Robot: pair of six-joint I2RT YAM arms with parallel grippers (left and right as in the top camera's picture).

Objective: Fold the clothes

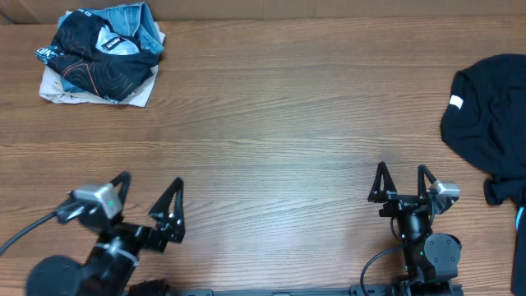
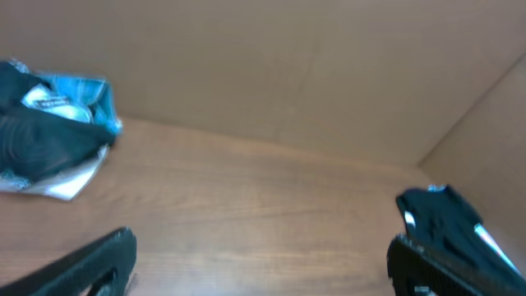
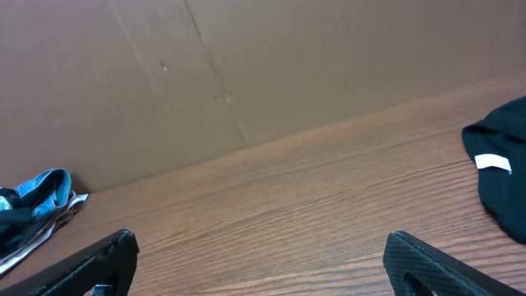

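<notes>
The black jersey with fine orange contour lines (image 1: 107, 76) lies folded on a small pile of clothes at the far left of the table. It also shows in the left wrist view (image 2: 41, 144) and at the left edge of the right wrist view (image 3: 12, 215). My left gripper (image 1: 150, 179) is open and empty near the front left, far from the jersey; its fingers frame bare wood in its own view (image 2: 263, 251). My right gripper (image 1: 402, 168) is open and empty at the front right, also over bare wood (image 3: 261, 247).
A crumpled plain black garment with a white label (image 1: 493, 115) lies at the right edge, right of my right gripper; it shows in both wrist views (image 2: 444, 215) (image 3: 503, 168). Light blue and white clothes (image 1: 136, 25) sit in the pile. A cardboard wall (image 3: 246, 74) runs behind the table.
</notes>
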